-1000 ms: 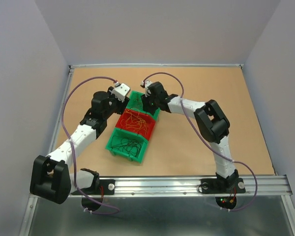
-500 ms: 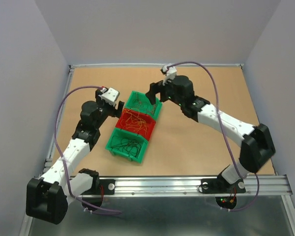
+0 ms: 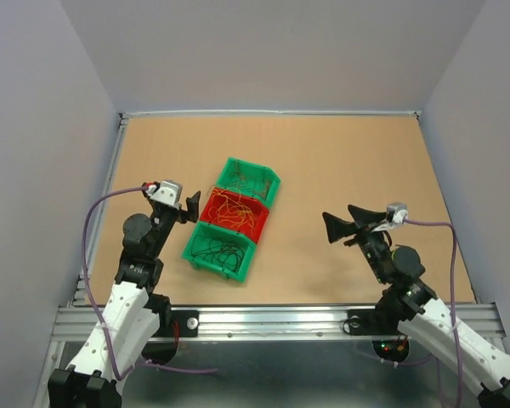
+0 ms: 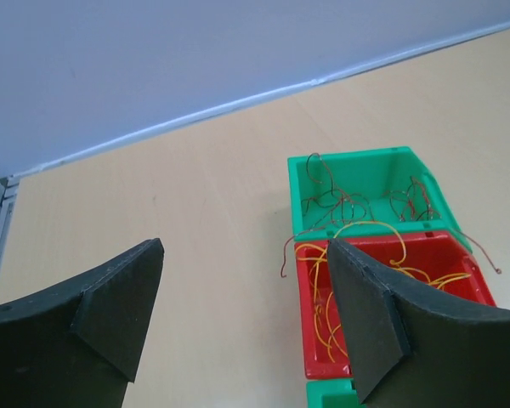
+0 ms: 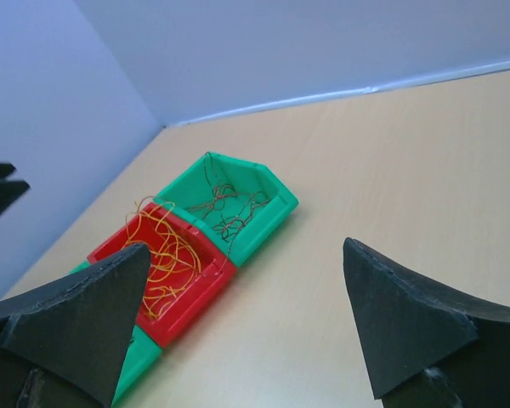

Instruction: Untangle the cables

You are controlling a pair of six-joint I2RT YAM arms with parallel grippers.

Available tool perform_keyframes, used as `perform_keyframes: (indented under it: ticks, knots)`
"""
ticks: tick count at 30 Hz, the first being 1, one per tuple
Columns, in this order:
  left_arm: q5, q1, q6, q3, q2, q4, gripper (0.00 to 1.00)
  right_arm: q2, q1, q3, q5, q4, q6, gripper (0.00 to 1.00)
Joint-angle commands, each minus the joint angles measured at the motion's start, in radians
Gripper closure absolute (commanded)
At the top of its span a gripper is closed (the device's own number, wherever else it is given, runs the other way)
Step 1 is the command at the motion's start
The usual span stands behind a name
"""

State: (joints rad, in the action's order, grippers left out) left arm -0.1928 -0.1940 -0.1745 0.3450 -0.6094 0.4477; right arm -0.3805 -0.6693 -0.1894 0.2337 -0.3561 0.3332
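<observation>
I see the table (image 3: 340, 161) with three bins in a diagonal row: far green bin (image 3: 251, 180), red bin (image 3: 235, 212), near green bin (image 3: 221, 250). My left gripper (image 3: 180, 206) hangs just left of them, fingers wide and empty. My right gripper (image 3: 340, 225) sits well apart to the right, fingers wide, empty. The cables lie sorted: reddish-brown strands (image 4: 340, 202), orange-yellow strands (image 3: 235, 210), dark strands (image 3: 220, 252).

Orange-yellow cables (image 3: 234, 208) in red middle bin (image 3: 206, 206); dark cables (image 3: 221, 252) in near green bin (image 3: 197, 255); reddish-brown cables (image 3: 253, 181) in far green bin (image 3: 272, 189); tan table (image 3: 340, 161); black grippers.
</observation>
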Motion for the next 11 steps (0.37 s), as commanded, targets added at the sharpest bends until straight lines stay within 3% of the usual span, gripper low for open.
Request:
perform_keyframes:
  ticks: [1,5,11]
  knots:
    - [0.056,0.005,-0.013,-0.069,0.04,0.049,0.12,0.167,-0.004,0.116,0.093,-0.024,0.072,0.0]
    - [0.056,0.005,-0.017,-0.115,0.092,0.106,0.12,0.221,-0.004,0.13,0.13,0.046,0.096,0.0]
    - [0.024,0.005,-0.036,-0.15,0.132,0.128,0.12,0.129,-0.004,0.127,0.127,0.051,0.124,0.01]
